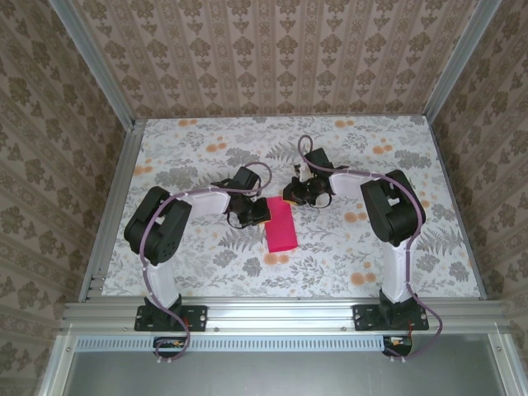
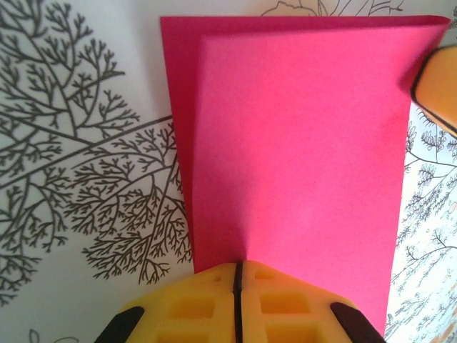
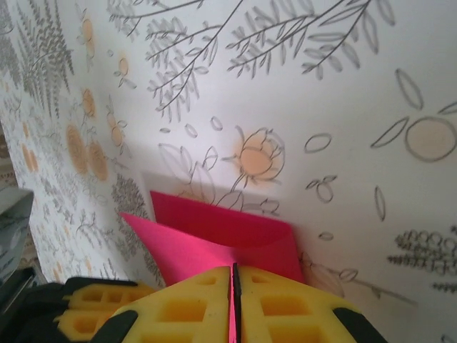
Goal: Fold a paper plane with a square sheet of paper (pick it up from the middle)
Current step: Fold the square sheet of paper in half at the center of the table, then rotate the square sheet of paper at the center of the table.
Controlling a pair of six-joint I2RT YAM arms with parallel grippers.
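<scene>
Square sheet of paper [image 1: 280, 226] noted folded double, upper layer set slightly off the lower on two edges. Rests on the table [image 1: 355, 256], upper layer bowed up, midway between the two arms, near end free. Left gripper [image 2: 238, 266]: fingers fully closed, pinching the sheet's left long edge. Right gripper [image 3: 233, 270]: fingers likewise closed, magenta showing in the seam, nipping the far end. Likely faults: tearing or a stray crease from the two grips pulling apart or lifting unevenly; layers sliding further out of register, spoiling the centre fold; thin paper slipping out of so shallow a bite. Pose: both bases at the near rail, elbows bowed outward, forearms converging inward, wrists low over the sheet.
</scene>
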